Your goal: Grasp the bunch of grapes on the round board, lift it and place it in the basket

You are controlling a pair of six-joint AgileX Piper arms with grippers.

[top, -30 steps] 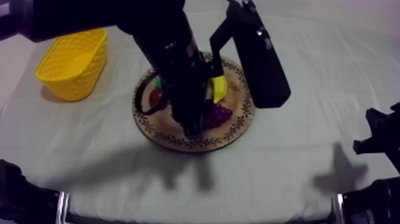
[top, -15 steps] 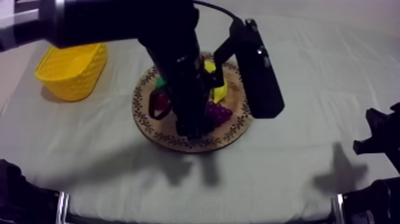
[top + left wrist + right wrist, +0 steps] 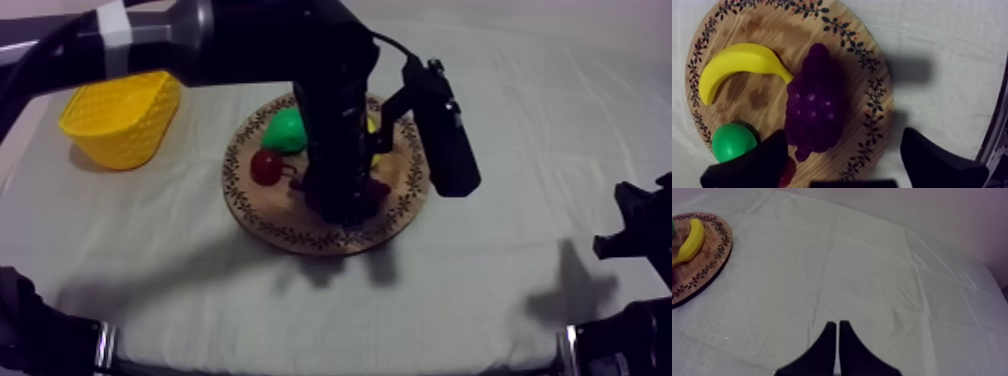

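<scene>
— Which step is it on?

— The reach, I'd say. The left fingers (image 3: 757, 165) hang spread wide over the wooden board (image 3: 772, 30), with nothing between them yet. The bunch of grapes (image 3: 814, 105) lies on the board just beside the banana (image 3: 737, 62), not lifted.

— Lined up?

— Not quite, to my eye. One finger sits close by the bunch, next to the pear (image 3: 731, 142). The other is over the board too. It wants a shift to centre the bunch, then down and squeeze, without nudging the pear or the small red fruit (image 3: 266, 166).

— And the other arm?

— Right fingers (image 3: 827, 348) pressed together on nothing, over the worktop (image 3: 872, 263). The yellow basket (image 3: 122, 115) sits well apart from the board.
</scene>
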